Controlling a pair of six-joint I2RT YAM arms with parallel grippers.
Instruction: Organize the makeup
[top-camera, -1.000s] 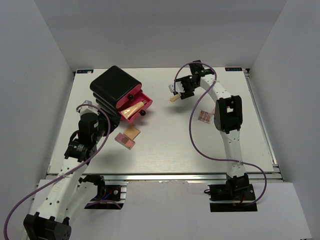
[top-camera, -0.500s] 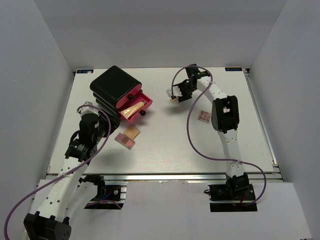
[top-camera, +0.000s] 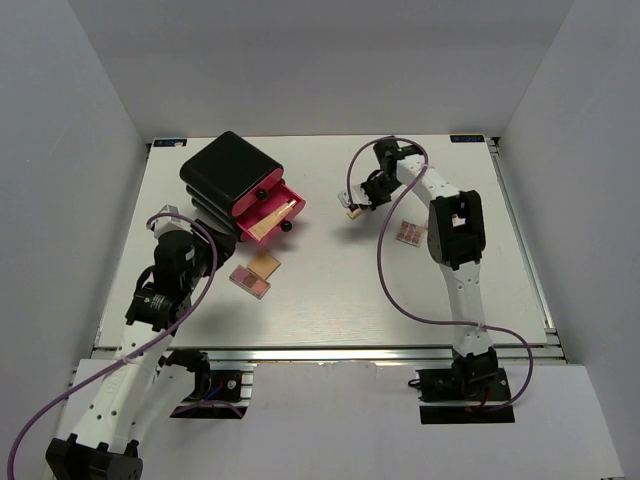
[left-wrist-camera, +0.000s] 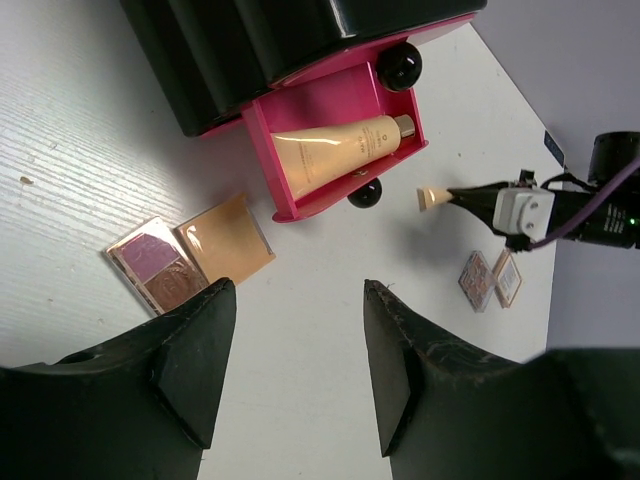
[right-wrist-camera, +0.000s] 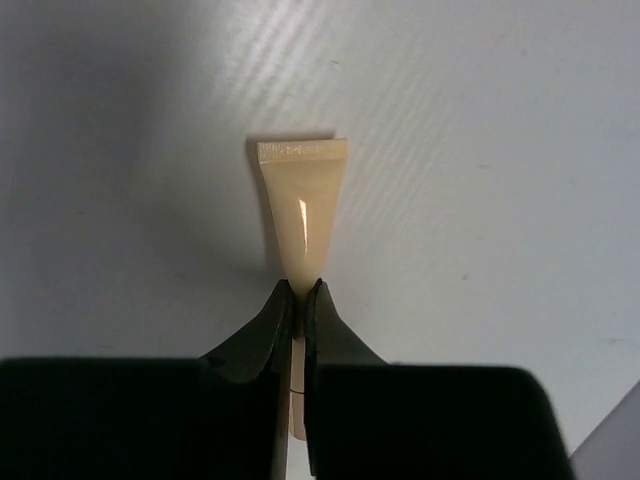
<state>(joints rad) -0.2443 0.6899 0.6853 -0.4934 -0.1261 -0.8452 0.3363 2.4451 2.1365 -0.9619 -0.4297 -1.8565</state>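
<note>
White table (top-camera: 330, 300) inside grey walls, viewed from above and from both wrists. At far left stands a black box (top-camera: 232, 170) with one pink drawer (left-wrist-camera: 265, 165) pulled open; a tube (left-wrist-camera: 335, 152) lies inside. The right claw (right-wrist-camera: 300, 292), at far centre, is now clenched on the narrow end of a second tube (right-wrist-camera: 302, 200); a second earlier its jaws stood apart. Whether this tube rests on the table or hangs just above it cannot be told. The grasp readies the tube for carrying left to the open drawer, probably the next step. The left claw (left-wrist-camera: 297, 290), released and empty, hovers near left over a palette (left-wrist-camera: 155, 265) and a compact (left-wrist-camera: 228, 238) lying side by side; against the earlier view, this arm has hardly moved. Two more palettes (top-camera: 408, 233) lie beside the right arm, not yet sorted.
</note>
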